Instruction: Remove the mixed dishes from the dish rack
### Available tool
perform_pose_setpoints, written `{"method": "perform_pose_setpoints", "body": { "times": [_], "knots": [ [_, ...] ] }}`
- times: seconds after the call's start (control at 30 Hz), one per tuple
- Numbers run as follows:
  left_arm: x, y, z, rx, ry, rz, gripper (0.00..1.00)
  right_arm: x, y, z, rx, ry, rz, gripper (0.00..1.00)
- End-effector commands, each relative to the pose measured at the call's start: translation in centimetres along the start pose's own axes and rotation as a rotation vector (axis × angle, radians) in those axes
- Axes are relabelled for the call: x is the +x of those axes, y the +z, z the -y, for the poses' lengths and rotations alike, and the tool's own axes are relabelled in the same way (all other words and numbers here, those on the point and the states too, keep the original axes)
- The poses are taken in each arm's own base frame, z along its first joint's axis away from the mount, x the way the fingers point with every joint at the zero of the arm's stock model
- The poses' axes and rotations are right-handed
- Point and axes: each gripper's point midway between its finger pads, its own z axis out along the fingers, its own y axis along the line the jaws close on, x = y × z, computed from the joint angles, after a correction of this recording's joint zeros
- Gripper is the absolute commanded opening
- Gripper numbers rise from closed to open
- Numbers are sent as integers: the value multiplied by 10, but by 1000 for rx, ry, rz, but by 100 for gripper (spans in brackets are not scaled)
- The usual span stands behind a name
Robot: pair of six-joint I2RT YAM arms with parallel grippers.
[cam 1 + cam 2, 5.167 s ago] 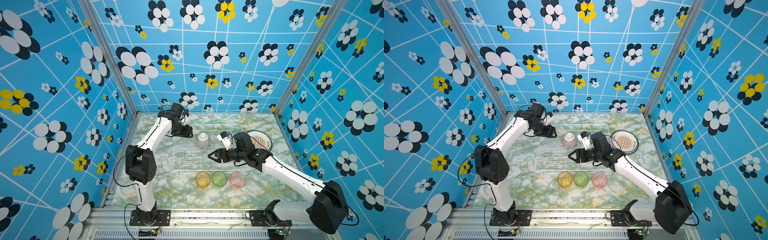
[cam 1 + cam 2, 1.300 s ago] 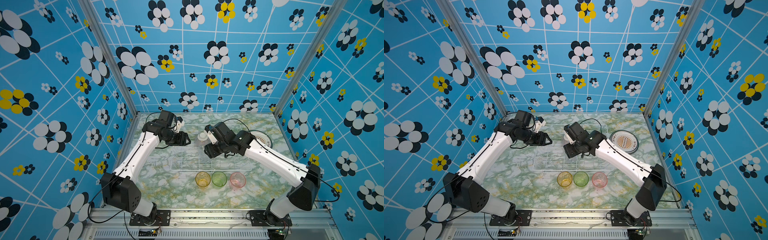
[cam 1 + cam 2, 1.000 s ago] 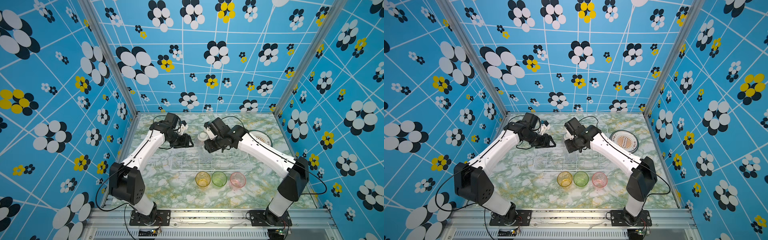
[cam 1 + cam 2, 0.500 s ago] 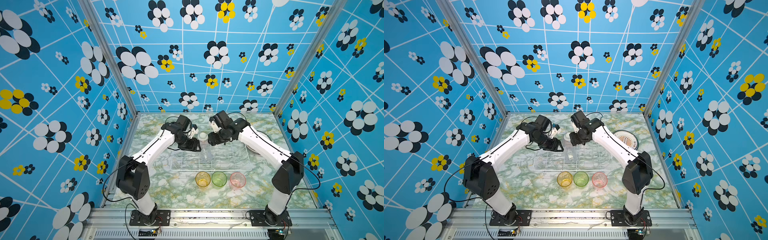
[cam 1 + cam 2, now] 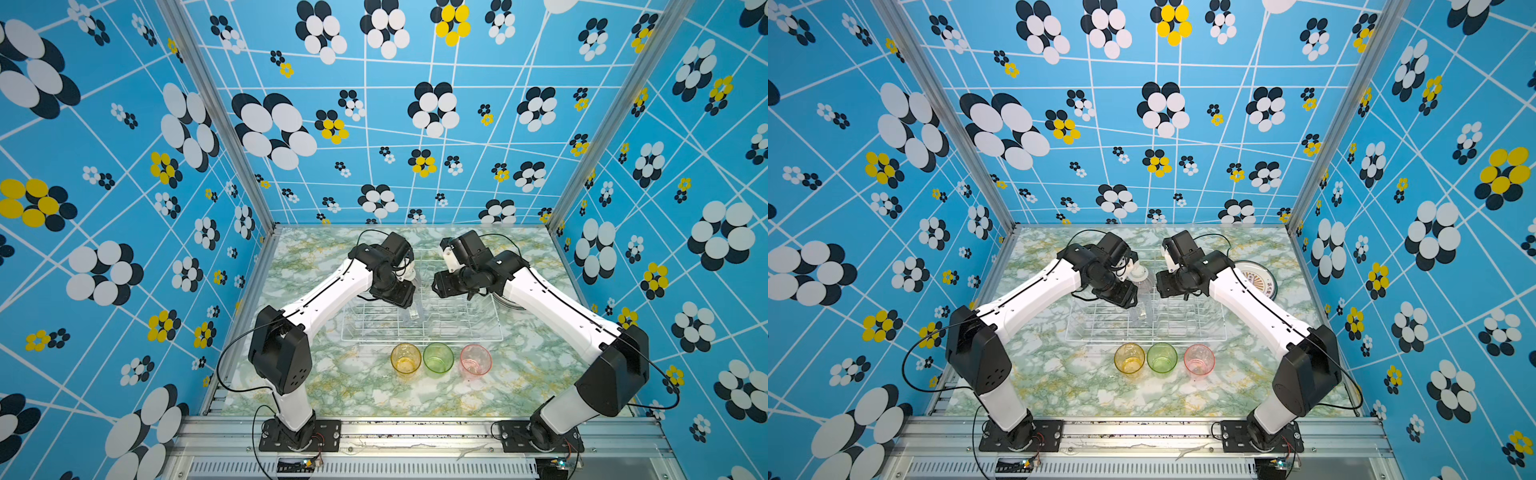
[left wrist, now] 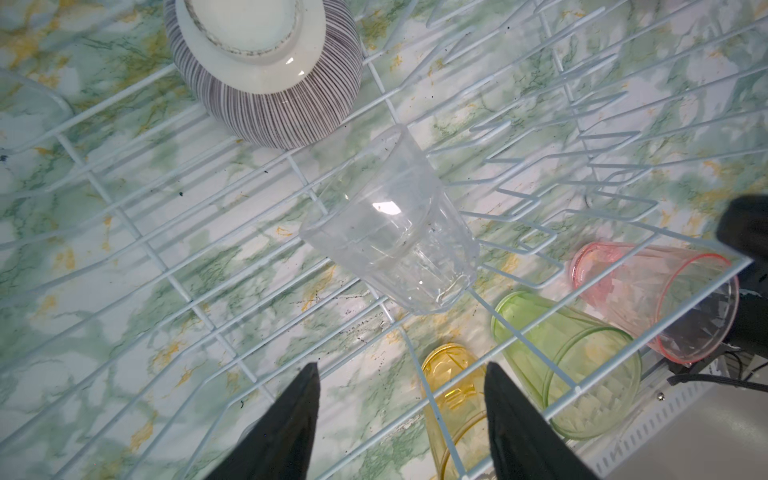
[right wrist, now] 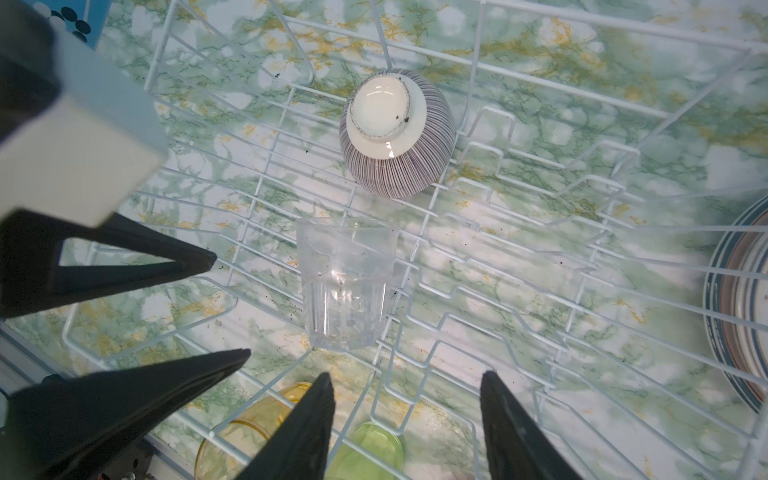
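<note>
Dish rack (image 5: 453,324) parked on tabletop (image 5: 357,390). Striped bowl (image 6: 270,95) seen upside down inside, clear tumbler (image 6: 390,232) just beside it, also in rack. Amber tumbler (image 5: 405,358), green tumbler (image 5: 438,357), pink tumbler (image 5: 476,360) lined up outside front edge. Plate (image 5: 1260,278) set beside rack. Left jaws, right jaws both held over rack, spread apart, nothing gripped.

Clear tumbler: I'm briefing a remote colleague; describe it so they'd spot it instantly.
Find the white wire dish rack on the marbled table. Inside it, next to the striped bowl, lies the clear tumbler; it is the only colourless one, while the amber tumbler, green tumbler and pink tumbler stand outside the rack.
</note>
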Motion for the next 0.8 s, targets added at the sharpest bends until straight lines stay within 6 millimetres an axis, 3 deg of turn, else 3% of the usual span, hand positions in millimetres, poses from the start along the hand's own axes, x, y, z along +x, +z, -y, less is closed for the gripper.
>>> {"method": "perform_pose_setpoints", "body": {
  "times": [0.0,0.2,0.33,0.77],
  "knots": [
    [4,1,14,-74,11,15,65,-7,-17,10,-14,34,80,59],
    [0,18,30,-121,13,77,64,-4,-29,26,-46,93,129,59],
    [6,36,32,-165,29,9,64,0,-32,30,-48,92,139,59],
    [19,58,1,-366,113,-133,57,4,-32,36,-63,112,168,59]
  ]
}}
